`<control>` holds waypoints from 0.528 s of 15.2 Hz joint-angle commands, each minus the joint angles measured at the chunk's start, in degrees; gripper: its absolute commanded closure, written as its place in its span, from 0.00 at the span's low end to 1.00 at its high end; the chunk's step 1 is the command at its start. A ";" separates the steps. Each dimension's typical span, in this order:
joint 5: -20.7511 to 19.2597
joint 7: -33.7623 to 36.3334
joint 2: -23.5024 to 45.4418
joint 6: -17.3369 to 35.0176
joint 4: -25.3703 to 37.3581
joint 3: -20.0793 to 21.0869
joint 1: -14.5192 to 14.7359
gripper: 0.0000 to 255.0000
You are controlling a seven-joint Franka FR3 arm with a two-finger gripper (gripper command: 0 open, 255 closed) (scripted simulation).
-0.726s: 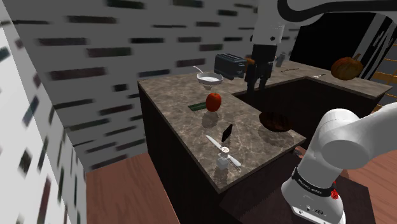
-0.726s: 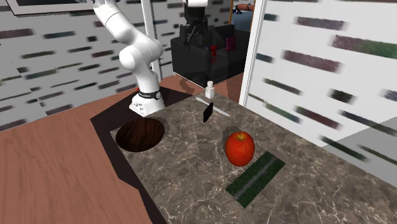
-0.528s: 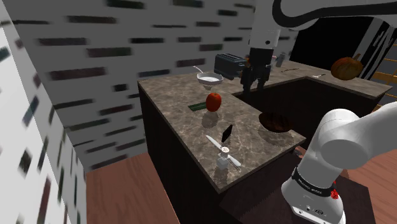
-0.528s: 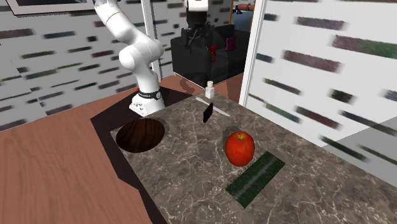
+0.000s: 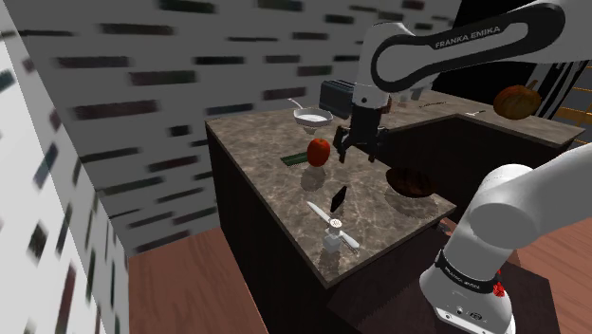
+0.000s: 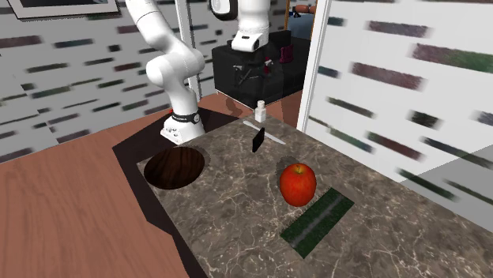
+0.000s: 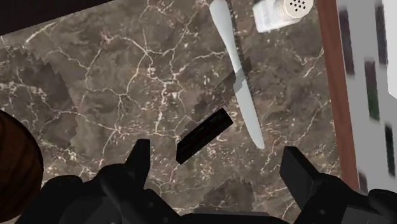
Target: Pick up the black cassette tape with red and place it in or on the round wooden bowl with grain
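hovering claw: the black gripper [image 7: 215, 151] hangs over the brown marbled counter [image 7: 127, 83], pointing down. its two fingers [image 7: 139, 156] stand wide apart and clasp nothing.
cassette tape: the black cassette [image 7: 203, 135] stands on its thin edge on the counter, under the gripper. in the wrist view it lines up with the gap between the fingers and touches neither. in the shoulder view it shows as a narrow, dark, slanted slab.
beside the cassette: a white knife [image 7: 238, 76] lies flat just next to it, its blade tip near one end of the cassette. a white shaker [image 7: 283, 14] stands past the knife's other end, close to the counter's edge.
bowl: the round dark wooden bowl [image 6: 174, 167] sits at the counter's edge on the arm's side, apart from the cassette.
apple: a red apple [image 6: 298, 184] stands further along the counter, beside a flat dark green strip [image 6: 318, 222].
arm: the white arm [image 5: 446, 43] rises at the shoulder view's lower right and arches over the counter.
far end: a dark toaster [image 5: 342, 95], a white dish [image 5: 312, 117] and an orange pumpkin [image 5: 517, 101].
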 commanded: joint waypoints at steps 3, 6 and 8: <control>0.73 11.92 6.00 10.02 -2.86 2.62 -4.38 0.00; 0.76 20.72 10.85 17.10 -4.44 4.43 -7.78 0.00; 0.45 26.73 14.28 21.76 -5.29 5.50 -10.10 0.00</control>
